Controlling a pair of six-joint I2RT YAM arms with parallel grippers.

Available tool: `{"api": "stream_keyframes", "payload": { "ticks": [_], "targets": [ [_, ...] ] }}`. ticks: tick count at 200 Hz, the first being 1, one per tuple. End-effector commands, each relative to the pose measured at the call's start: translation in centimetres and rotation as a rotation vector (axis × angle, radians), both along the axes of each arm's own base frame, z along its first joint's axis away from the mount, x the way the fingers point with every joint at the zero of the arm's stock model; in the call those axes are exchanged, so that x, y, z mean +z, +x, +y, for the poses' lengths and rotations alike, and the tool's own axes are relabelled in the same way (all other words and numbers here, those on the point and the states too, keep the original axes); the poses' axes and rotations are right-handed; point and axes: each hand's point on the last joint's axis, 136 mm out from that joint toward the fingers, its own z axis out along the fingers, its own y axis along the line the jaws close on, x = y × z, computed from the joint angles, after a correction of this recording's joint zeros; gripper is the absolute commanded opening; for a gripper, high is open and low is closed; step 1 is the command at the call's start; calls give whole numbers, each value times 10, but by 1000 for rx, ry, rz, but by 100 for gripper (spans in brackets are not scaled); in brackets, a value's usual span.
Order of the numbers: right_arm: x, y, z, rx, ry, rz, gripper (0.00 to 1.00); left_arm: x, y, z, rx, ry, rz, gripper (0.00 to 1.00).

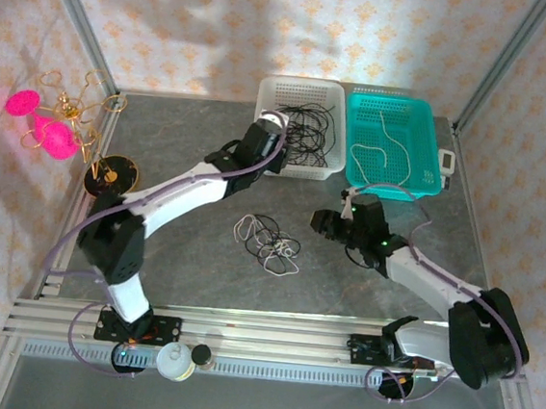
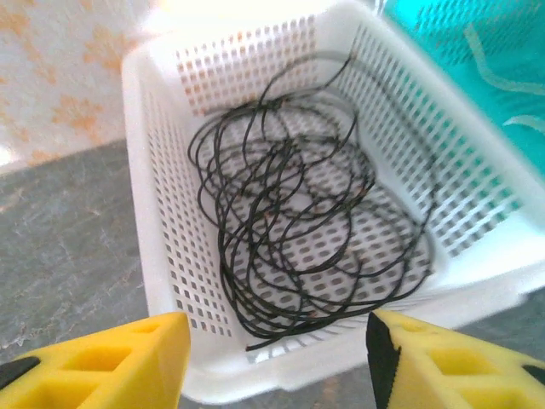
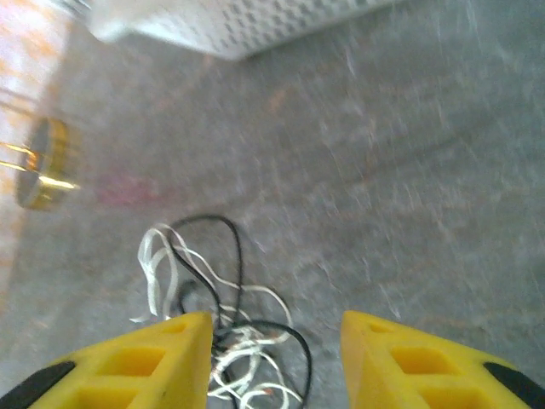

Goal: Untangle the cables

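Hovering over the white basket, left gripper has jaws apart and empty; black cables lie coiled inside. Right gripper, jaws also apart, sits just beside the mixed cable tangle on the table; white cables rest in the teal basket.

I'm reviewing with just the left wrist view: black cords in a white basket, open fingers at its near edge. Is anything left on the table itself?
Observer: Yes. A tangle of black and white cables lies loose on the table, out in the middle.
Operator: And on the right side?
Observer: The right gripper hangs open just right of that tangle, holding nothing.
Operator: What about the teal basket?
Observer: It holds white cords; I see no black among them.
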Motion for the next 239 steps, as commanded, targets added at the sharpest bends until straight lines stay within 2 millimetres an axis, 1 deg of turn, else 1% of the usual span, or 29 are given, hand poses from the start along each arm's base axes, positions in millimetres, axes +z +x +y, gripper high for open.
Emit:
{"api": "stream_keyframes", "payload": {
  "ticks": [1,22,35,42,50,53,62,85,98,107,125,148,170,189,203,219,239],
  "targets": [
    [-1,3,-4,-26,-72,0,44,12,-16,15,20,-50,-9,61],
    [0,0,6,-2,-79,0,43,27,-34,25,21,-80,-29,62],
    [-10,-6,16,18,-92,30,43,29,-45,34,29,-102,-35,62],
    [-18,-9,21,27,-99,47,43,26,-52,38,32,-116,-33,62],
    [-25,-13,27,40,-109,61,43,20,-61,41,28,-137,-26,62],
    [-27,-14,29,44,-112,64,42,15,-64,42,27,-141,-17,62],
    [-32,-14,35,48,-116,75,40,8,-74,44,10,-175,-8,62],
    [-41,-16,50,83,-95,110,36,-22,-98,38,-51,-256,55,61],
    [-48,-17,50,78,-97,133,36,-38,-107,40,-45,-286,94,59],
    [-54,-17,47,67,-112,149,35,-45,-113,42,-43,-298,110,58],
    [-61,-21,44,59,-123,179,34,-51,-120,50,-19,-311,114,58],
    [-66,-28,47,55,-82,214,33,-47,-124,56,-5,-317,92,59],
    [-71,-36,51,62,-40,244,31,-46,-125,55,-17,-311,93,59],
    [-73,-37,56,58,-15,248,30,-47,-126,53,-32,-308,98,56],
    [-75,-37,59,61,-28,248,29,-48,-126,53,-36,-306,99,55],
    [-78,-38,58,51,-53,245,29,-46,-127,54,-31,-313,92,55],
    [-79,-39,51,32,-86,242,30,-43,-130,57,-23,-336,79,55]
  ]
}}
